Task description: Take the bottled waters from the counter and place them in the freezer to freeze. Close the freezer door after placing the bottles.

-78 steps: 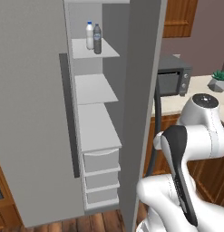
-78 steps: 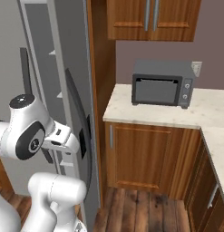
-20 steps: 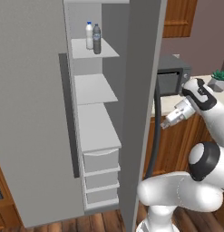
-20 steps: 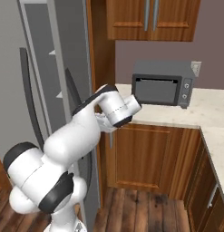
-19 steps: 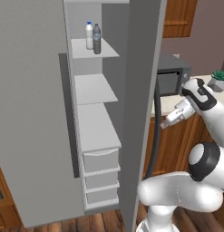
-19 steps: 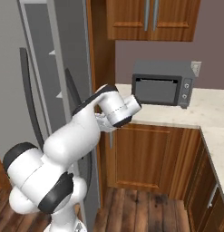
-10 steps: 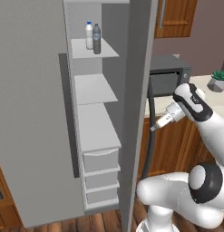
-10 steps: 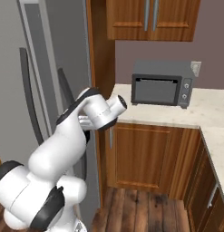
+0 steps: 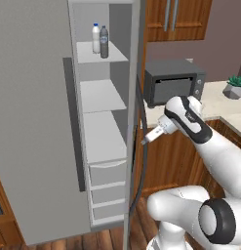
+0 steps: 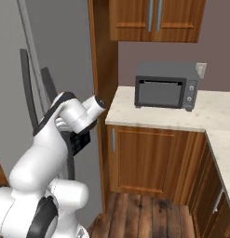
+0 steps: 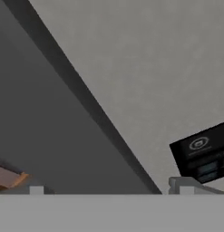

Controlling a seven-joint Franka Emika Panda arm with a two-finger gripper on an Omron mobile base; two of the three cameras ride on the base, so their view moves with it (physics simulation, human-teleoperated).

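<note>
With both bottled waters [image 9: 100, 41] shelved in the freezer [image 9: 100, 122], the wide-open, empty gripper [image 9: 144, 142] meets the freezer door [image 9: 134, 146], which needs pushing shut.

Base cams look fwd from behind, sharing microwave [image 9: 174, 83] (plus counter [image 10: 172, 116]); hand cam v. close to freezer door [image 11: 154, 68].

A dark grey microwave [image 10: 166, 86] stands against the wall, door shut, controls at its right side. Brown wooden wall cabinets [image 10: 154, 19] hang above it. A small potted plant [image 9: 235, 86], possibly a succulent, sits further right. Dark wood-plank floor [image 10: 149, 216] lies below.
</note>
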